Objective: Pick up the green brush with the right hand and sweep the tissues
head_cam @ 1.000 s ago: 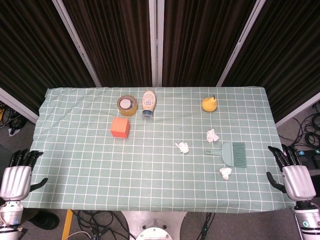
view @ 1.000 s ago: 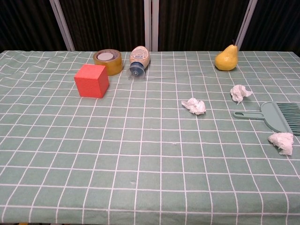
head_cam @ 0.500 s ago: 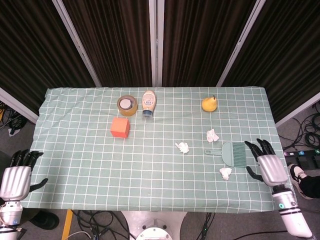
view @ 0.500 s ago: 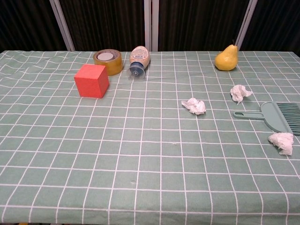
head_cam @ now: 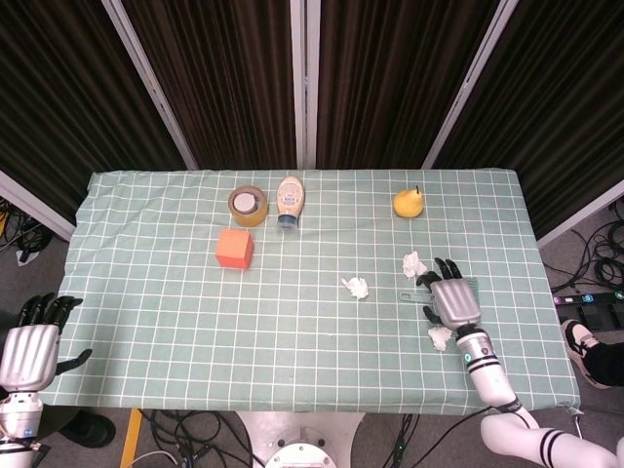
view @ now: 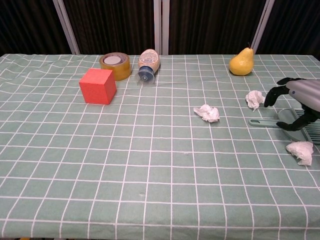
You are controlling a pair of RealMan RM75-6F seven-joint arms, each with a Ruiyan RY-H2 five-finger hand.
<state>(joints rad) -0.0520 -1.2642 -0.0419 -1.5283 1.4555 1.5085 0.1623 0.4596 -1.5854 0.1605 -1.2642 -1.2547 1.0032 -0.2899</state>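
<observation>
The green brush lies on the right side of the table, its handle (head_cam: 408, 295) (view: 262, 121) pointing left; my right hand (head_cam: 453, 300) (view: 297, 102) hovers over its head and hides most of it, fingers spread and holding nothing. Three crumpled white tissues surround it: one (head_cam: 414, 263) (view: 255, 99) just beyond the hand, one (head_cam: 357, 287) (view: 207, 113) to the left, one (head_cam: 439, 338) (view: 300, 151) on the near side by my wrist. My left hand (head_cam: 29, 351) hangs off the table's near left corner, fingers extended and empty, seen only in the head view.
At the back of the checked green tablecloth (head_cam: 292, 322) sit an orange cube (head_cam: 234, 249) (view: 97, 86), a tape roll (head_cam: 247, 205) (view: 115, 66), a lying bottle (head_cam: 290, 200) (view: 148, 64) and a yellow pear (head_cam: 409, 203) (view: 241, 62).
My right hand has travelled from beyond the table's right edge leftward, now over the brush head and into the chest view. Left hand and objects are unmoved.
</observation>
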